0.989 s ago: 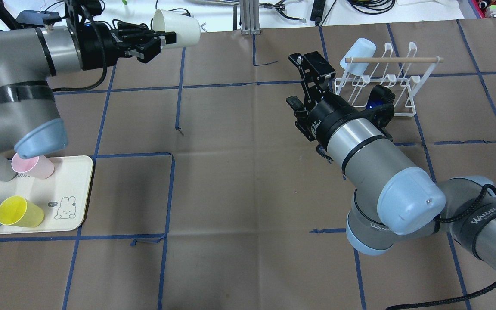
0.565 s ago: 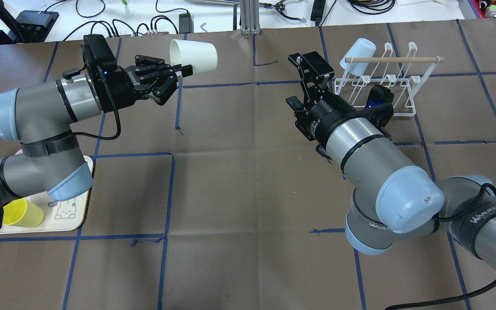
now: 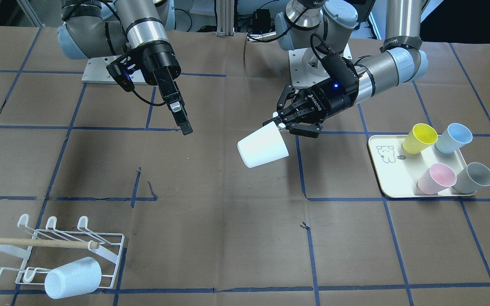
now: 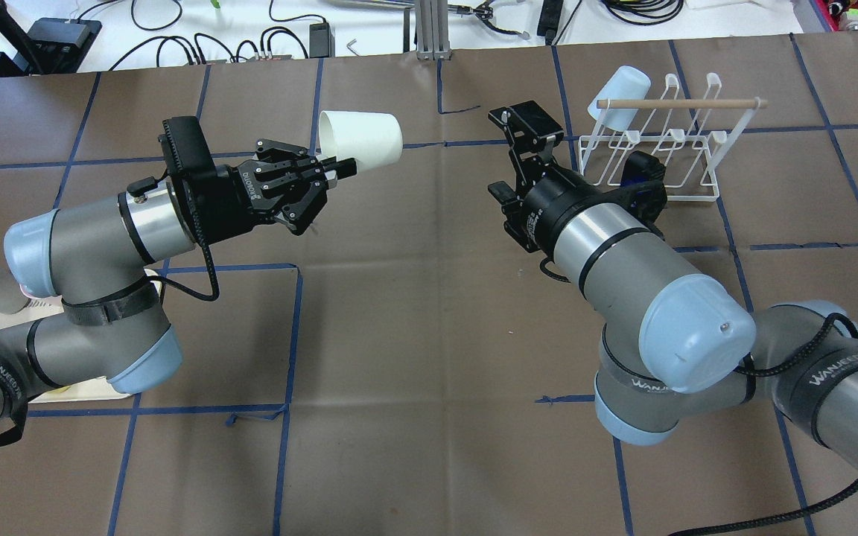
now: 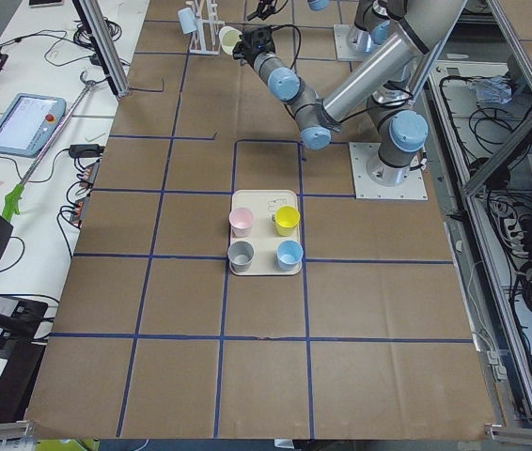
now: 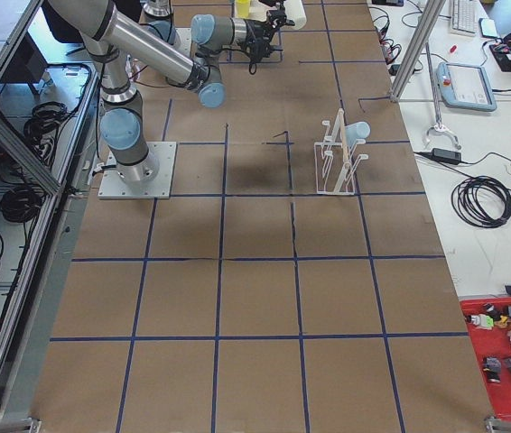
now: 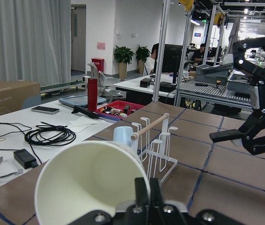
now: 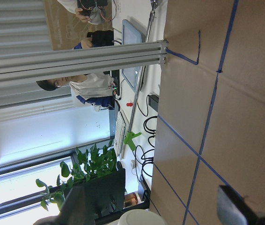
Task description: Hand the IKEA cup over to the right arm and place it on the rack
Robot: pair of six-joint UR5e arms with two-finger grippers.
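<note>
My left gripper (image 4: 339, 168) is shut on the rim of a white cup (image 4: 360, 137) and holds it on its side above the table; both also show in the front view, the gripper (image 3: 277, 123) and the cup (image 3: 263, 147). In the left wrist view the cup (image 7: 88, 185) fills the foreground. My right gripper (image 4: 512, 158) is open and empty, apart from the cup, to its right; it also shows in the front view (image 3: 182, 117). The white wire rack (image 4: 667, 143) stands behind it with a light-blue cup (image 4: 617, 90) on one prong.
A cream tray (image 3: 391, 187) on my left side holds a yellow cup (image 3: 419, 138), a blue cup (image 3: 453, 138), a pink cup (image 3: 436, 178) and a grey cup (image 3: 474, 177). Brown paper with blue tape lines covers the table. Cables lie beyond the far edge.
My left arm has swung the white cup from the far left toward the table's middle, nearer my right gripper. My right gripper has shifted slightly left and stays open.
</note>
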